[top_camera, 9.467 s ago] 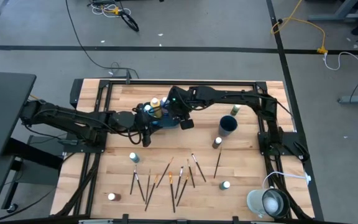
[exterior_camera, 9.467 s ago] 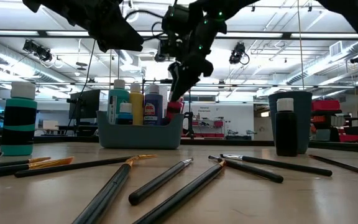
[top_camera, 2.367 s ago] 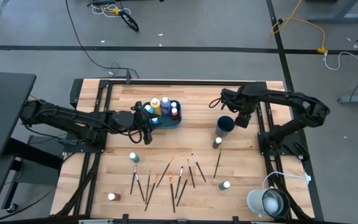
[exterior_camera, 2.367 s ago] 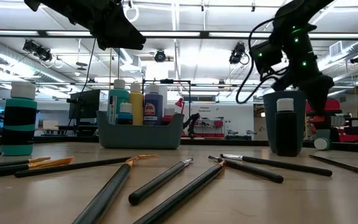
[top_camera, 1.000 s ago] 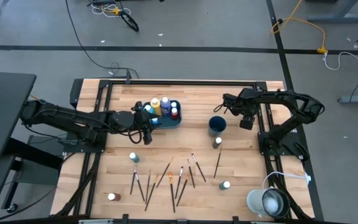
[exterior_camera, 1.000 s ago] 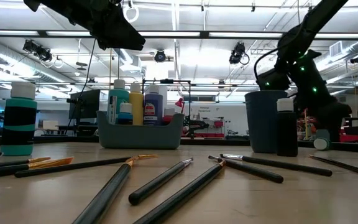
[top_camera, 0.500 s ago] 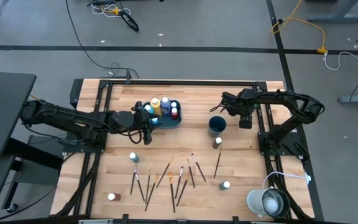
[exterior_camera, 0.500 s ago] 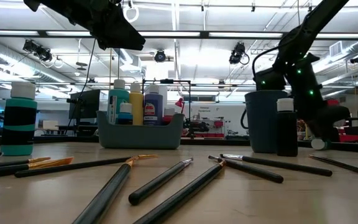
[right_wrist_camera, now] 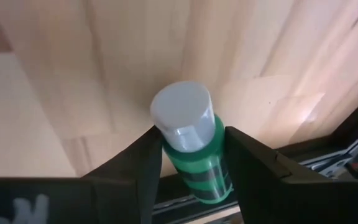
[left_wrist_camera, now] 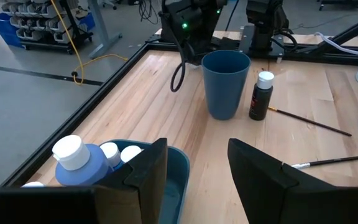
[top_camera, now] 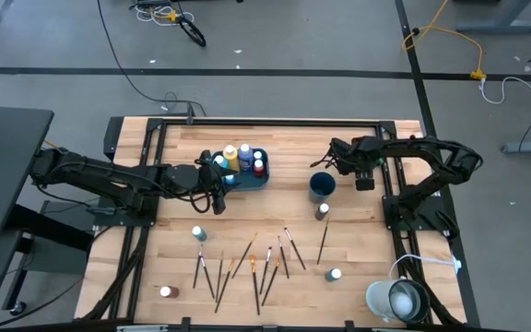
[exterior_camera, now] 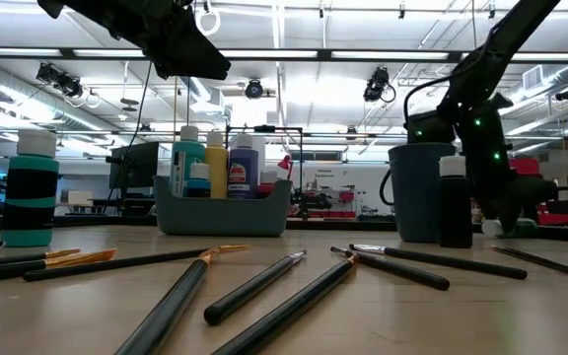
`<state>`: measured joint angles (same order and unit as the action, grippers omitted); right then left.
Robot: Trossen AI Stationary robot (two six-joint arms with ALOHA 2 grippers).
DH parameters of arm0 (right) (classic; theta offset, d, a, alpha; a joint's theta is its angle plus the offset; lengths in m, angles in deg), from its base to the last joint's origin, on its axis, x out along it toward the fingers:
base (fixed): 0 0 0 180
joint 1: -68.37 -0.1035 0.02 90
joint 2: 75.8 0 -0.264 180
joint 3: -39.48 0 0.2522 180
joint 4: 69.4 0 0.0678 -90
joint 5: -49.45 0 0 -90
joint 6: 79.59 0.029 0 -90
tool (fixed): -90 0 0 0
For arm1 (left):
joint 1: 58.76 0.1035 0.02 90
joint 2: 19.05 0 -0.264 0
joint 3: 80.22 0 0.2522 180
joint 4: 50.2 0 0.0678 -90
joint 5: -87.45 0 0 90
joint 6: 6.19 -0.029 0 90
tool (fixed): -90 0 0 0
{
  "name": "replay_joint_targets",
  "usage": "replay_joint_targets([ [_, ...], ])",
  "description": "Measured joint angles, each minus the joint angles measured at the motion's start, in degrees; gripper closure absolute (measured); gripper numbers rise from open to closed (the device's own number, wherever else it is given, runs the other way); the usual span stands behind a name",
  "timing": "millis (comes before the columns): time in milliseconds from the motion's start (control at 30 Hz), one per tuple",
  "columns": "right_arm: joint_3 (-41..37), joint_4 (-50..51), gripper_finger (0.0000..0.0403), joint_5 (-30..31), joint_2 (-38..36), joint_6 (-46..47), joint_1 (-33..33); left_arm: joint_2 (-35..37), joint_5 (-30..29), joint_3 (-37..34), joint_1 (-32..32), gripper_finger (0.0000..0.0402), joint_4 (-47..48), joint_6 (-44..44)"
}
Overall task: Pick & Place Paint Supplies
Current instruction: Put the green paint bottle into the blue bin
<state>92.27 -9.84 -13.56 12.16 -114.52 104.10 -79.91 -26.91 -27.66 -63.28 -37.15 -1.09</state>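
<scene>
Green white-capped paint bottle (right_wrist_camera: pixel 194 149) is seen from the right wrist, upright between the spread fingers of the right gripper (right_wrist_camera: pixel 188 163), ungripped. Left gripper (left_wrist_camera: pixel 197 168) is held open at the teal rectangular tray (left_wrist_camera: pixel 173 171); dark blue round cup (top_camera: pixel 321 186) stands beside the right arm.

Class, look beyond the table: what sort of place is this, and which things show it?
Probably a robotics lab or workshop: a bare grey floor marked with black tape lines, loose yellow cable, blue parts-bin racks, and ceiling strip lights over other workstations.
</scene>
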Motion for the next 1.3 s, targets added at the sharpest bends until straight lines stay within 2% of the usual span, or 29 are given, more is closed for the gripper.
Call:
replay_joint_targets([
  [100, -0.1, -1.75, 0.0238, 0.1, 0.05, 2.61, 0.07, 0.0, 0.0, 0.0, 0.0, 0.0223, -0.02, -0.33],
  [333, -0.17, -4.11, 0.0238, -1.29, 0.13, 2.45, 0.15, 0.0, 0.0, 0.0, 0.0, 0.0223, -0.02, -0.46],
  [833, 0.42, -4.07, 0.0258, -3.37, 0.17, 6.21, 0.11, 0.0, 0.0, 0.0, -0.01, 0.0223, -0.04, -0.41],
  [900, 1.55, -2.8, 0.0258, -4.61, 0.24, 7.57, 0.11, 0.0, 0.02, 0.0, -0.02, 0.0223, -0.06, -0.17],
  [1100, 5.57, -1.89, 0.0259, -14.13, -1.87, 12.16, 0.17, 0.0, 0.0, 0.0, -0.02, 0.0223, -0.06, -0.17],
  [1300, 6.57, -3.05, 0.026, -16.61, -3.59, 15.45, 0.17, 0.0, 0.0, 0.0, -0.01, 0.0223, -0.04, 0.2],
])
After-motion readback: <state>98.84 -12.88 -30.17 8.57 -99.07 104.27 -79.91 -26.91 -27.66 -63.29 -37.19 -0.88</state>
